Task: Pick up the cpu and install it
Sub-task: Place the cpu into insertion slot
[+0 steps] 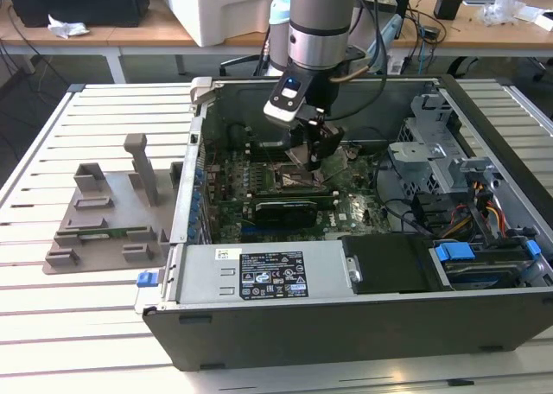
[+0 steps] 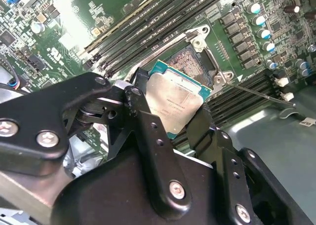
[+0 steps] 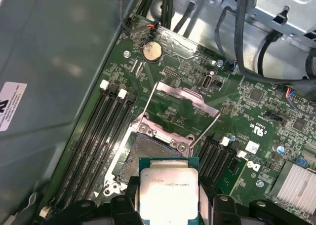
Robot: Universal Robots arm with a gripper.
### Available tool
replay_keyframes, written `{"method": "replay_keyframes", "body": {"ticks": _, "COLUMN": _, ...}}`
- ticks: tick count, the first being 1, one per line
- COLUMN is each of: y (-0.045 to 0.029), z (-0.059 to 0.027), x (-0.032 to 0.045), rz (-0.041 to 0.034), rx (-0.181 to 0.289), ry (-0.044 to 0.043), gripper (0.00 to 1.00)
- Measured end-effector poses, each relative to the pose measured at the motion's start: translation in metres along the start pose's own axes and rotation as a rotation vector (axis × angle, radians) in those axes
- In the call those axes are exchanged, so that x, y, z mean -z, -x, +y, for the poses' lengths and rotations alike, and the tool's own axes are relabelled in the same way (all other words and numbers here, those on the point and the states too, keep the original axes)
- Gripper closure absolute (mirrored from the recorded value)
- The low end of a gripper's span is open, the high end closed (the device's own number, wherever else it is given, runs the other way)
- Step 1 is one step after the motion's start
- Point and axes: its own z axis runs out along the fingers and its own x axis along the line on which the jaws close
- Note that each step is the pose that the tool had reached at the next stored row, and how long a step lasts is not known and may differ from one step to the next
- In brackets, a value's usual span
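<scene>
Exterior view's left has a grey fixture plate (image 1: pixel 104 225) lying on the slatted table (image 1: pixel 52 342). Toward the middle, inside the open computer case (image 1: pixel 346 342), the gripper (image 1: pixel 313 159) hangs over the green motherboard (image 1: pixel 354 212). In both wrist views its fingers (image 2: pixel 145 126) clamp the cpu (image 2: pixel 174 100) by its edges, just over the open socket (image 3: pixel 150 151) and not yet in it.

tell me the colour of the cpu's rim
The cpu rim is green, around a silver top; clearest in the second wrist view.
</scene>
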Motion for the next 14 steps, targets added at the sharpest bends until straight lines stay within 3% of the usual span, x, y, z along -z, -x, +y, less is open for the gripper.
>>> {"method": "replay_keyframes", "body": {"ticks": 14, "y": 0.0000, "z": 0.0000, "x": 0.0000, "rz": 0.0017, "rx": -0.111, "ry": -0.0004, "gripper": 0.45}}
